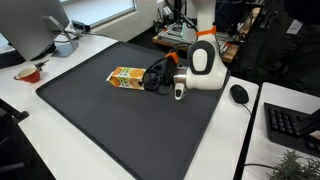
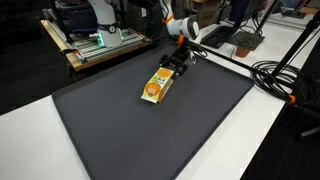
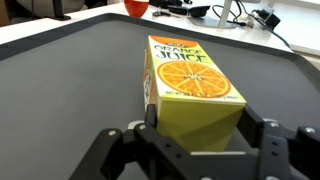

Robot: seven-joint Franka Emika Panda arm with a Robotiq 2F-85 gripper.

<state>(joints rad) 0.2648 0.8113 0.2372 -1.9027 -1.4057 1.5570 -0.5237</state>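
An orange juice carton (image 1: 125, 76) lies on its side on the dark grey mat (image 1: 120, 130). In both exterior views my gripper (image 1: 155, 78) sits low at one end of the carton (image 2: 157, 85), close to the mat. In the wrist view the carton (image 3: 190, 80) fills the middle, its orange-slice face up. My gripper (image 3: 197, 135) has a black finger pressed against each side of the carton's near end. The carton still rests on the mat (image 3: 60, 90).
A red cup (image 1: 30, 72) and a monitor (image 1: 35, 25) stand on the white desk beside the mat. A black mouse (image 1: 238, 93) and keyboard (image 1: 290, 125) lie off the mat's far side. Black cables (image 2: 280, 75) run near one mat corner.
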